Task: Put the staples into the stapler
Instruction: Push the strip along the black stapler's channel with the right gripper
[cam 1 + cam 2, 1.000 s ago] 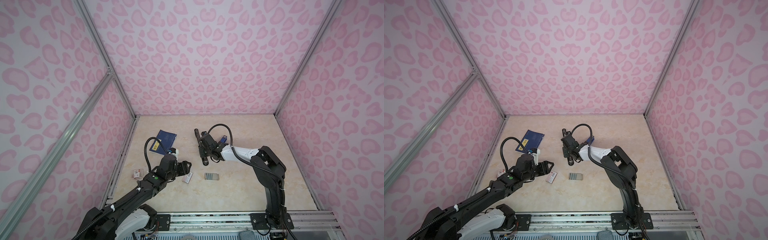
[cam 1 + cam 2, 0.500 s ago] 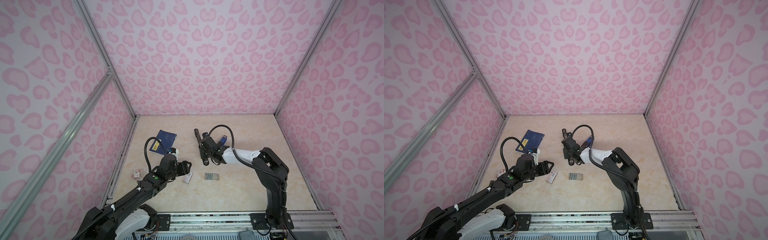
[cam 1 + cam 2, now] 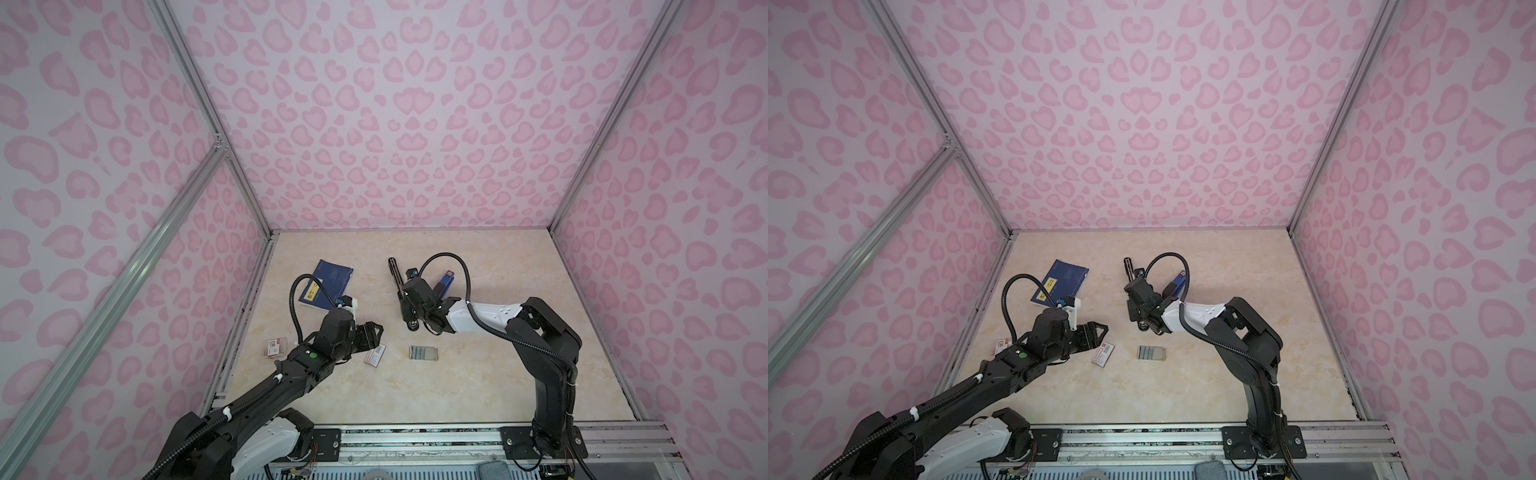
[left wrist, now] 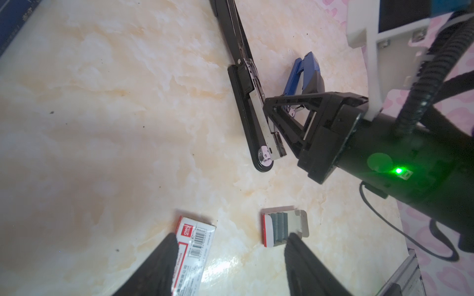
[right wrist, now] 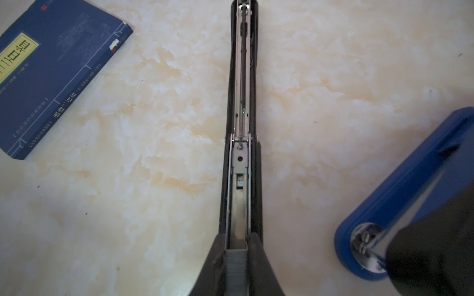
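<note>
The room is bright, with soft, even light on the pink walls (image 3: 395, 124) and only faint shadows on the table (image 3: 478, 395). It shines a little just ahead of the left gripper (image 4: 229, 241), whose fingers (image 4: 159, 266) look fuzzy. The staples (image 5: 236, 269) in the right gripper (image 5: 237, 253) look fairly clear, but the blue stapler (image 5: 400, 194) beside it is blurry. A green light (image 4: 398, 170) just behind the right gripper glows hazily.
</note>
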Controlling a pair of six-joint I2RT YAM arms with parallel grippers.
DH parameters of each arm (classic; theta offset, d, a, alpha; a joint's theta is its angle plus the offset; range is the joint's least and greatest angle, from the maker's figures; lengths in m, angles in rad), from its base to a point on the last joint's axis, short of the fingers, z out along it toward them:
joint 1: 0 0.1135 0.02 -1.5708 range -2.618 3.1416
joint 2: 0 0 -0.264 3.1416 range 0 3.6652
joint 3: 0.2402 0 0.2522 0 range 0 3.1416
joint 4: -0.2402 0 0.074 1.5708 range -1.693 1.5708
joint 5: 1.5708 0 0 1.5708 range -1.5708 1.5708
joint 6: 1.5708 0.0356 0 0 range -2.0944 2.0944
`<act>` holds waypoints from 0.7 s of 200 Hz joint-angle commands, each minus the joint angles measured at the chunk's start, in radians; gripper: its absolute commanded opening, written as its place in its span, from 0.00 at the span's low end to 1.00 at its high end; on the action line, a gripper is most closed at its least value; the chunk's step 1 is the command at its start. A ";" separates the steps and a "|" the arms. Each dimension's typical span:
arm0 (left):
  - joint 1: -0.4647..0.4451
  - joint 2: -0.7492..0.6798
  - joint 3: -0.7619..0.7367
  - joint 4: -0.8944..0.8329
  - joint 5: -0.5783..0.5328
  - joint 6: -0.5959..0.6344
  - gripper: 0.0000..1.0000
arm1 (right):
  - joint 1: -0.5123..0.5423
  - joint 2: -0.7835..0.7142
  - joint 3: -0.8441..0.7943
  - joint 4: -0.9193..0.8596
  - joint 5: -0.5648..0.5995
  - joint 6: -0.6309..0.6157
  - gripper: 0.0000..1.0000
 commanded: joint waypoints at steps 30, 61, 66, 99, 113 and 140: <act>0.000 -0.009 -0.006 0.026 0.004 -0.002 0.69 | 0.006 -0.005 -0.009 0.035 0.022 0.009 0.20; 0.000 -0.012 -0.012 0.026 0.003 -0.001 0.69 | 0.007 -0.008 -0.008 0.029 0.025 0.009 0.26; 0.000 -0.012 -0.013 0.027 0.002 -0.002 0.69 | 0.008 -0.010 -0.009 0.029 0.025 0.009 0.26; 0.000 -0.012 -0.014 0.029 0.004 -0.004 0.69 | 0.007 -0.023 -0.010 0.027 0.026 0.003 0.24; 0.000 -0.016 -0.015 0.026 0.002 -0.005 0.69 | 0.007 -0.032 -0.001 0.022 0.021 0.000 0.25; 0.000 -0.026 -0.014 0.017 -0.001 -0.005 0.69 | -0.020 -0.012 0.093 -0.097 -0.114 -0.025 0.33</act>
